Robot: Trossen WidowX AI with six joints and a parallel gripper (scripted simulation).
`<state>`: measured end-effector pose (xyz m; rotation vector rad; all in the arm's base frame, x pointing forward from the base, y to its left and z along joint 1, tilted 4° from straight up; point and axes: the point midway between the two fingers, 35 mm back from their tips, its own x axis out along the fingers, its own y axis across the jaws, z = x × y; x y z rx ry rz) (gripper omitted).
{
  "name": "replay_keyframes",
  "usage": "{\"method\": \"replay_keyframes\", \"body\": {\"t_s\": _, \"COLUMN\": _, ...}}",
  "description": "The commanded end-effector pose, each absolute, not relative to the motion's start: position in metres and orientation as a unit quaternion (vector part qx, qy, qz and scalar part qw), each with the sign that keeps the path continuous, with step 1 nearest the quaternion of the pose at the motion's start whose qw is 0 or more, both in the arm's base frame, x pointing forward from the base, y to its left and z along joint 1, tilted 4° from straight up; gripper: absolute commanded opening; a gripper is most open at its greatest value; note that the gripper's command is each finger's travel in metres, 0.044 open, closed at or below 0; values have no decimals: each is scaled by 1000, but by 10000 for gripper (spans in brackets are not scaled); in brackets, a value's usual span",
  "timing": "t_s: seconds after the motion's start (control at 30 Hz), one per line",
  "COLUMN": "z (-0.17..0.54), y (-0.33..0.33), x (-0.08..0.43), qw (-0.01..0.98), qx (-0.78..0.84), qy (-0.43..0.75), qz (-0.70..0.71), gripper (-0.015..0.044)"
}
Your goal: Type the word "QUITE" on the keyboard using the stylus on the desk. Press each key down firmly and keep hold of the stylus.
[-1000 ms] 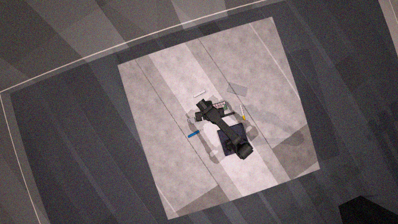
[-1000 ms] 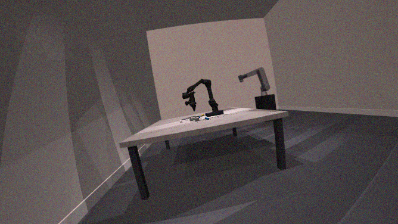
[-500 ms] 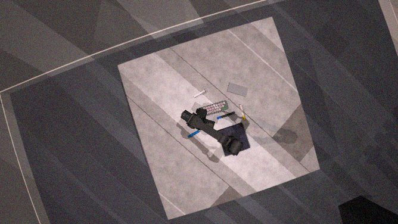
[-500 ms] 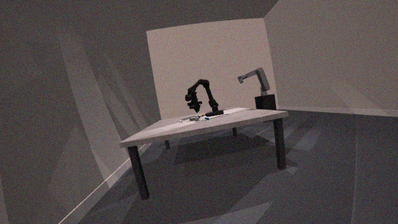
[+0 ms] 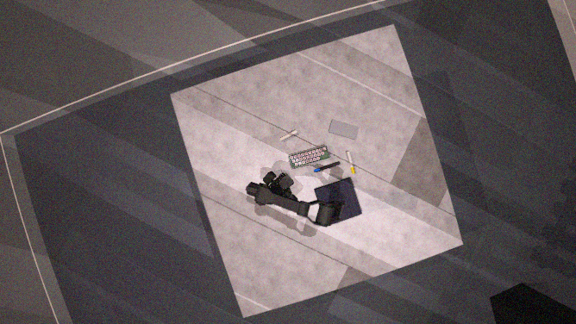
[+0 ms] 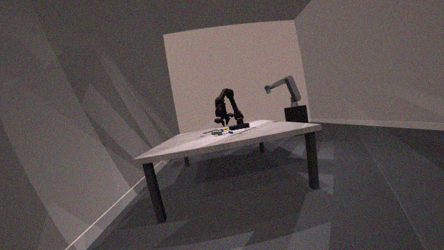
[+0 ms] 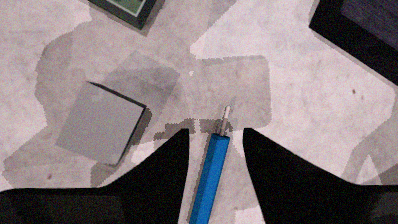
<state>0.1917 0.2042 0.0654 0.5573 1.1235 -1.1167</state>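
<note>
The stylus (image 7: 207,180), a blue faceted body with a thin metal tip, lies on the desk in the wrist view. It is hidden under the arm in the top view. My gripper (image 7: 216,135) (image 6: 225,124) is partly open above it, pointing down. The stylus shows between the fingers, with a gap on both sides, tilted slightly from the finger line. The keyboard (image 5: 309,156) lies beyond, with pale keys on a green base; only its dark corner (image 7: 142,20) shows at the top of the wrist view.
A grey block (image 7: 102,122) stands left of the fingers. A black marker with a blue cap (image 5: 328,167) lies by the keyboard. A white stick (image 5: 289,135), a grey pad (image 5: 343,129) and a white-and-yellow tool (image 5: 350,161) lie around it. A dark plate (image 5: 351,190) is by the arm's base.
</note>
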Motion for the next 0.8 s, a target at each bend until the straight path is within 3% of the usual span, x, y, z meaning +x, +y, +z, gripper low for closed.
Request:
{"method": "replay_keyframes", "body": {"t_s": 0.0, "z": 57, "y": 238, "x": 160, "qw": 671, "qx": 331, "qy": 353, "qz": -561, "gripper": 150}}
{"method": "replay_keyframes", "body": {"t_s": 0.77, "z": 49, "y": 238, "x": 160, "qw": 671, "qx": 331, "qy": 353, "qz": -561, "gripper": 150}}
